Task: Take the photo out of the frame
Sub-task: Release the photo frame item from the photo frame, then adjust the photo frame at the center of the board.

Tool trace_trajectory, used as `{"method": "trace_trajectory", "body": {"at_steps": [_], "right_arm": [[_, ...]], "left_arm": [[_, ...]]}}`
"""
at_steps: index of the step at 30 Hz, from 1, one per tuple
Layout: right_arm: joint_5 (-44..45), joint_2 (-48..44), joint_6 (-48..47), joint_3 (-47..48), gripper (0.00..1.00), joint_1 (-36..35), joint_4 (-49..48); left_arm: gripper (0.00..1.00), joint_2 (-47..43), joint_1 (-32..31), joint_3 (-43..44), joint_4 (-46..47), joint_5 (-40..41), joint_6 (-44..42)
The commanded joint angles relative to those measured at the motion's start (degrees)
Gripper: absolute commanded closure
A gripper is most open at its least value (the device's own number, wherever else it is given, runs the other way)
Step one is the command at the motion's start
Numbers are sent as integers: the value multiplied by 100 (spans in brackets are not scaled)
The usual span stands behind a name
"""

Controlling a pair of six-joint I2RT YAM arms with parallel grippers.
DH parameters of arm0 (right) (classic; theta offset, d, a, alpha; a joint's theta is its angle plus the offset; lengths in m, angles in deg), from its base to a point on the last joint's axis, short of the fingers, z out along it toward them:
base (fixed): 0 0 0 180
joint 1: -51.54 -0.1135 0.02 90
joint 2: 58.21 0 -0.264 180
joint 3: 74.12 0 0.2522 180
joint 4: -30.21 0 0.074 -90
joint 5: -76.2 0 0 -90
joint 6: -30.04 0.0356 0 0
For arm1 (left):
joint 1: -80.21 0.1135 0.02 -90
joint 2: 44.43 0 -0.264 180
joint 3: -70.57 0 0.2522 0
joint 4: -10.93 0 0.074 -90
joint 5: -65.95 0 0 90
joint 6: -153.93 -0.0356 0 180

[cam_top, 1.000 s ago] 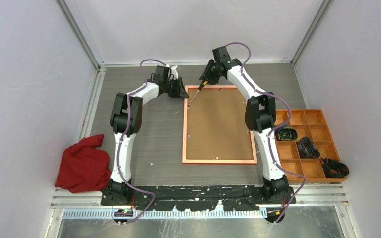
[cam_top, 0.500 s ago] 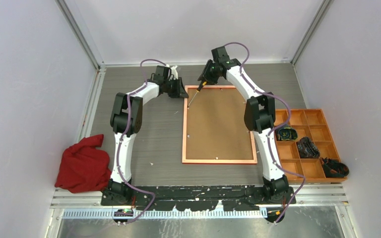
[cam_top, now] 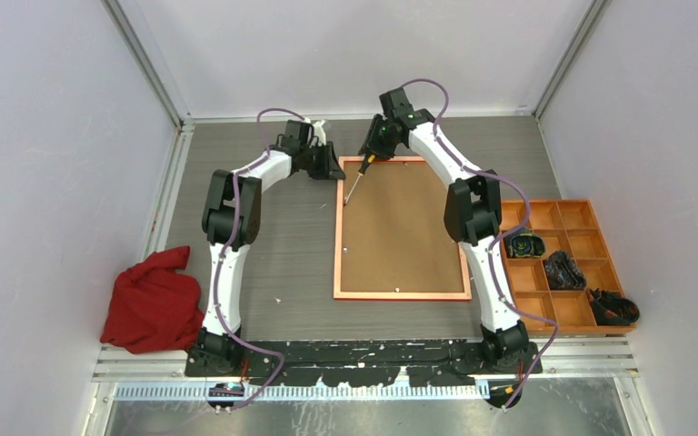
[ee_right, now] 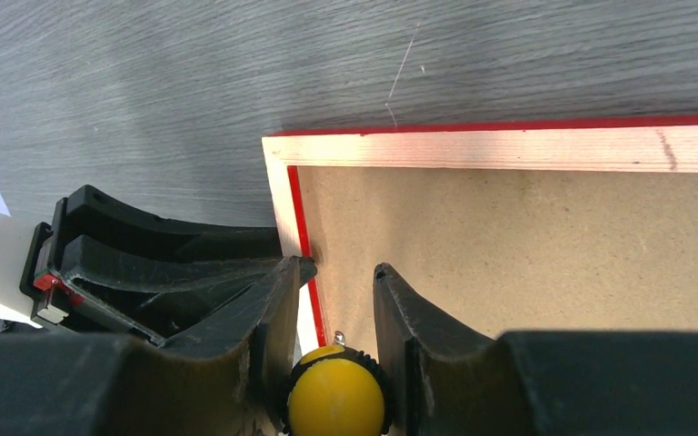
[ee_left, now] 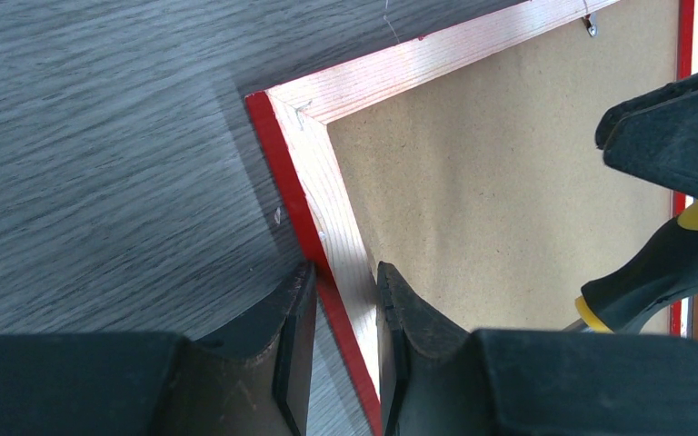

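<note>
The frame (cam_top: 337, 245) lies face down mid-table, its brown backing board (cam_top: 404, 227) facing up, so the photo is hidden underneath. My left gripper (cam_top: 336, 169) is shut across the frame's left rail near the far-left corner; in the left wrist view the fingers of that gripper (ee_left: 345, 272) straddle the red-edged rail (ee_left: 327, 195). My right gripper (cam_top: 374, 148) is shut on a black-and-yellow screwdriver (cam_top: 356, 182). The screwdriver's tip rests at the left rail's inner edge. In the right wrist view the yellow handle end (ee_right: 336, 395) sits between that gripper's fingers (ee_right: 341, 268), just below a small metal tab (ee_right: 338, 338).
An orange compartment tray (cam_top: 574, 216) with dark items stands at the right, beside the right arm. A red cloth (cam_top: 150, 300) lies near the left arm's base. Grey walls close in the table on three sides.
The right arm has swung slightly left, carrying the screwdriver's tip a little along the left rail. The left gripper and the frame have not moved.
</note>
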Motion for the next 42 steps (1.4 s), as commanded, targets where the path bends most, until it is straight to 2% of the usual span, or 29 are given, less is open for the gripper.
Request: {"method": "trace_trajectory", "body": {"at_steps": [1, 13, 20, 26, 35, 39, 42], "right_arm": [[545, -707, -270, 48, 99, -59, -93], [631, -772, -365, 165, 99, -111, -37], [1211, -1217, -737, -65, 99, -153, 69], [1433, -2183, -1237, -964, 100, -16, -117], [1608, -3516, -2077, -2613, 99, 606, -344], [2143, -3978, -2646, -3349, 99, 657, -934], [2413, -4023, -2818, -3426, 99, 705, -971]], "left_arm": [[100, 562, -105, -218, -753, 344, -276], [100, 571, -105, -210, -755, 326, -284], [100, 580, -105, -209, -763, 317, -293], [100, 562, -105, -226, -747, 311, -293], [100, 528, -96, -278, -712, 309, -328], [100, 506, -96, -315, -688, 285, -350], [100, 432, -96, -438, -570, 273, -371]]}}
